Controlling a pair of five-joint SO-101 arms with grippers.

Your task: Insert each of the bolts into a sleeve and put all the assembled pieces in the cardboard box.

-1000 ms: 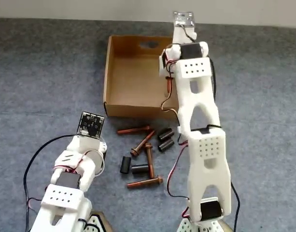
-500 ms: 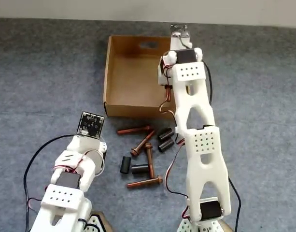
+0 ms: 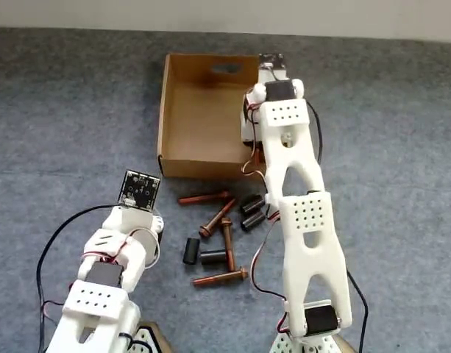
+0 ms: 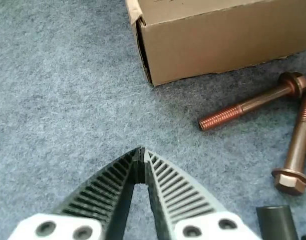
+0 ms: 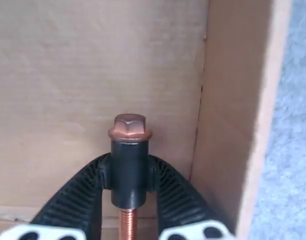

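Coppery metal bolts [image 3: 210, 224], matt cardboard box [image 3: 203, 118]

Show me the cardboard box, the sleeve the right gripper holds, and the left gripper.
cardboard box [image 3: 203, 132], high view, bare floor.
sleeve [image 5: 129, 167], right wrist view, its side.
left gripper [image 4: 141, 152], left wrist view, between its fingertips.

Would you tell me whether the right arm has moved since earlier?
Yes. The right arm drew its tip back from beyond the far wall of the box to over it.
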